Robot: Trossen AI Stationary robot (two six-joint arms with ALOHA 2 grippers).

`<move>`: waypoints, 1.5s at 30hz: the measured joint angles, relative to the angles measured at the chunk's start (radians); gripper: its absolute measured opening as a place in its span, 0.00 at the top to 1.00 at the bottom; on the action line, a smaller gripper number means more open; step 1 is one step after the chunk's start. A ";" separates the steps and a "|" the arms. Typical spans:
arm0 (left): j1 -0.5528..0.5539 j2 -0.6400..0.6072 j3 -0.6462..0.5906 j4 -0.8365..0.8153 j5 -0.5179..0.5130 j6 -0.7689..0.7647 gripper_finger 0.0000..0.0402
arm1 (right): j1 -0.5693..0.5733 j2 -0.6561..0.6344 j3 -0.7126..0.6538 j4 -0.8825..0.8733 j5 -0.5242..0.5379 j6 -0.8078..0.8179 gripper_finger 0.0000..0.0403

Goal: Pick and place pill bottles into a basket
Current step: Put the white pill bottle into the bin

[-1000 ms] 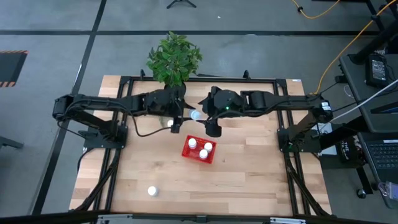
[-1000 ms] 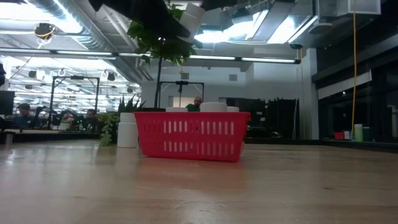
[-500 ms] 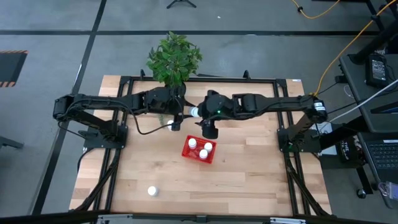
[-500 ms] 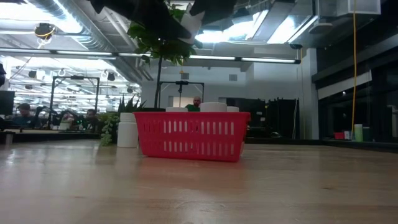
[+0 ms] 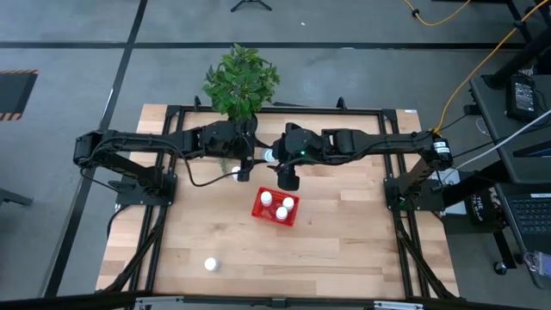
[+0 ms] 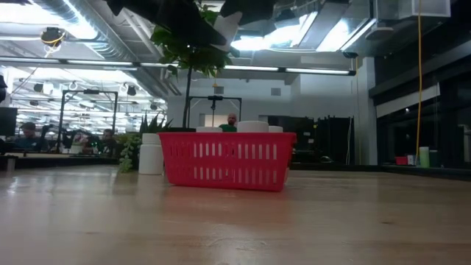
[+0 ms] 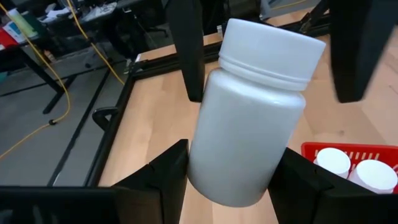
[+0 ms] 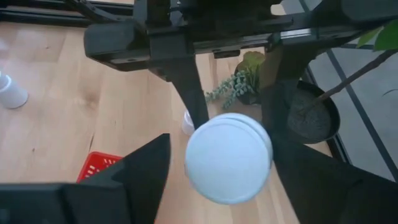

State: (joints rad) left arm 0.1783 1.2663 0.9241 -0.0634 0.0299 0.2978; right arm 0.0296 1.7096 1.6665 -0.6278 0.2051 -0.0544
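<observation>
A white pill bottle (image 7: 249, 118) hangs in the air over the table's far middle, above and beyond the red basket (image 5: 257, 205). My left gripper (image 5: 251, 162) is shut on it. My right gripper (image 5: 277, 160) is open, one finger on either side of the bottle's cap (image 8: 229, 155), with a narrow gap showing at each side. Three bottles (image 5: 281, 213) stand in the basket. One bottle (image 5: 234, 171) stands on the table under my left gripper. Another bottle (image 5: 210, 264) stands near the front left. My left gripper pinches the lower half of the bottle's body (image 7: 200, 167) between its two fingers (image 7: 165, 171). The fingers come from the table's left, slanting a little downward. The bottle is lifted clear and tilted, its cap end (image 7: 273, 46) pointing away toward my right arm.
A potted plant (image 5: 241, 82) stands at the far edge behind the grippers, its black pot (image 8: 311, 112) close to them. A black frame (image 5: 370, 110) runs around the table. Bare wood lies in front of and to the right of the basket (image 6: 228, 158).
My right gripper has moved toward the table's left and a little down, bringing its fingers around the cap end of the bottle that my left gripper holds. The bottle has stayed in place.
</observation>
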 joint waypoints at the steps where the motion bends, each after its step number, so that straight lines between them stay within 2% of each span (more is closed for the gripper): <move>1: 0.000 0.000 0.000 0.000 0.001 0.000 0.57 | 0.000 0.000 0.000 0.000 0.001 0.000 0.35; 7: -0.005 0.000 0.000 -0.005 0.000 -0.040 0.57 | -0.001 0.000 0.000 0.000 0.010 0.002 0.58; 8: -0.006 0.000 0.000 -0.005 -0.001 -0.048 0.57 | -0.002 0.000 0.000 0.000 0.010 0.004 0.58; 13: -0.007 0.000 0.000 -0.006 0.001 -0.082 0.55 | -0.003 -0.001 0.000 0.003 0.007 0.016 0.59; 18: 0.010 -0.012 0.002 -0.064 0.030 -0.157 0.35 | 0.005 -0.005 0.001 0.009 -0.001 0.030 0.63; 22: 0.029 -0.022 -0.002 -0.192 -0.031 -0.174 0.22 | 0.039 -0.019 0.058 -0.068 -0.022 0.031 0.63; 25: 0.031 -0.045 -0.001 -0.217 -0.066 -0.176 0.17 | 0.072 -0.023 0.122 -0.174 -0.026 0.028 0.63; 33: 0.031 -0.123 0.000 -0.222 -0.142 -0.169 0.16 | 0.141 -0.015 0.122 -0.354 -0.014 0.081 0.63; 41: 0.033 -0.169 0.000 -0.227 -0.161 -0.173 0.16 | 0.158 -0.010 -0.050 -0.215 -0.026 0.155 0.63; 45: 0.034 -0.171 0.000 -0.225 -0.171 -0.183 0.16 | 0.147 -0.010 -0.140 -0.113 -0.083 0.167 0.63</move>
State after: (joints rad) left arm 0.2119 1.0950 0.9237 -0.2886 -0.1413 0.1151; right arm 0.1768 1.7000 1.5262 -0.7407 0.1222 0.1131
